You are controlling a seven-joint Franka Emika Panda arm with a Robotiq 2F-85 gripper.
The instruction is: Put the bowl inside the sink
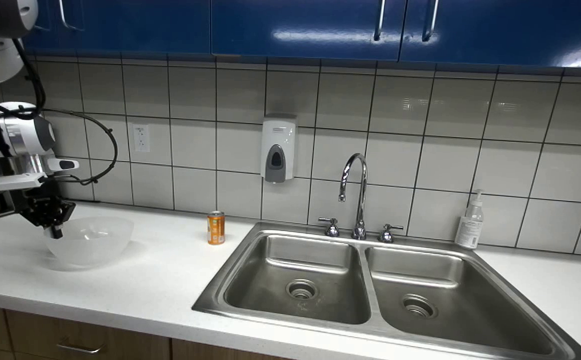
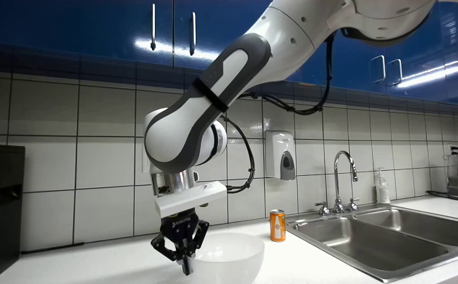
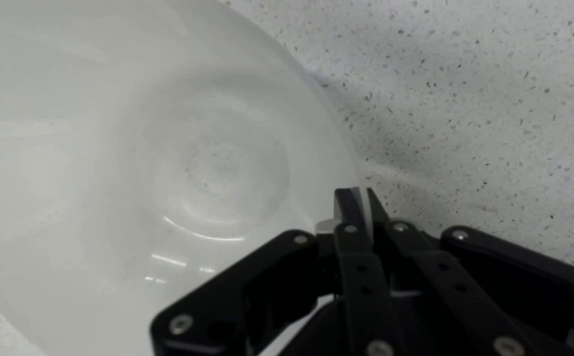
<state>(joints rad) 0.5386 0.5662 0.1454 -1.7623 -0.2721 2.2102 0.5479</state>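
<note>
The bowl is white and translucent and stands upright on the counter, left of the sink, in an exterior view [image 1: 97, 240]. It also shows in an exterior view [image 2: 232, 256], where its base is cut off, and fills the left of the wrist view [image 3: 217, 163]. My gripper [image 3: 363, 202] is shut on the bowl's rim, one finger inside and one outside; the rim shows between the fingertips. It points down at the bowl's side in both exterior views [image 1: 54, 231] [image 2: 187, 265]. The steel sink with two basins [image 1: 260, 287] shows in both exterior views [image 2: 355, 240].
An orange can [image 1: 215, 228] stands between bowl and sink, near the wall. A tall faucet [image 1: 361, 200] with two handles rises behind the basins. A pump bottle [image 1: 470, 225] stands at the back. A soap dispenser [image 1: 278, 150] hangs on the wall. Blue cabinets [image 1: 310, 25] hang above.
</note>
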